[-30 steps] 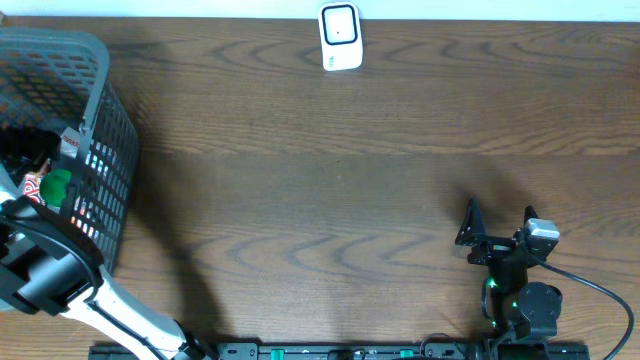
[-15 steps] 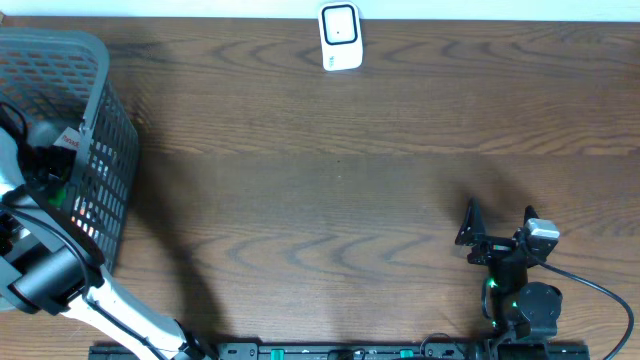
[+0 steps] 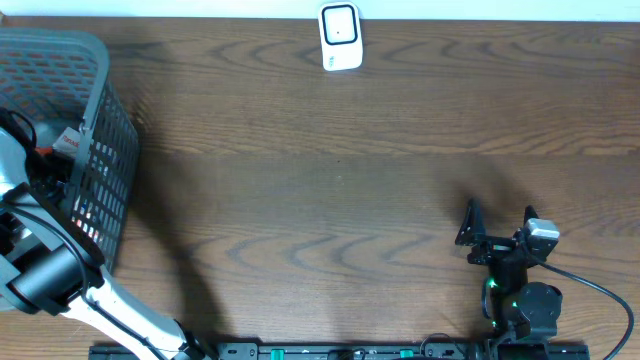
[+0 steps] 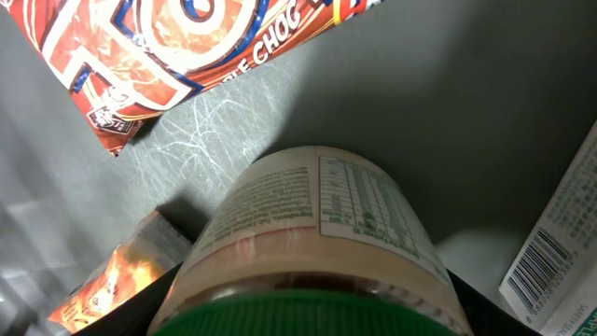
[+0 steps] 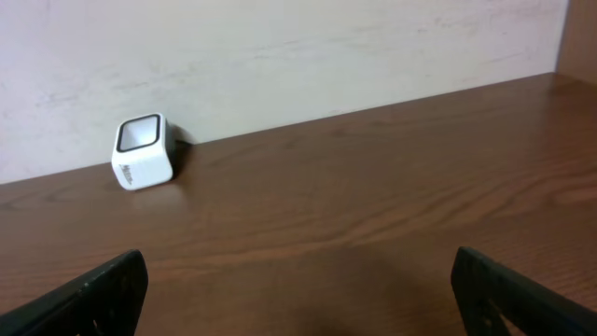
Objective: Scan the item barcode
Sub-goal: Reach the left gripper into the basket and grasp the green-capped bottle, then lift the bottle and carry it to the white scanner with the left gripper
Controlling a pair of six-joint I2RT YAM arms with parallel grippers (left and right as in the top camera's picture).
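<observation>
Left hand (image 4: 312, 294) is inside the basket (image 3: 100, 150), with its two fingers flanking the jar (image 4: 317, 215) just below the green lid (image 4: 312, 315). We cannot tell from the wrist view whether the fingers press on the jar or merely bracket it. The jar, which we take as the item to scan, sits on the basket floor between a red snack packet (image 4: 187, 56), a small orange packet (image 4: 112, 280) and a white carton (image 4: 550, 261) bearing a barcode. Its long axis runs roughly along the hand's line of reach, lid end toward the wrist and base away from it. The left arm is bent down over the basket rim, wrist pointing into the contents. The right hand (image 3: 500, 210) stands well apart from the basket at the opposite end of the bench (image 3: 330, 180), fingers spread wide and holding nothing. The scanner (image 3: 340, 37) also stands well apart from the basket, so we judge that the lift falls to the left arm.
</observation>
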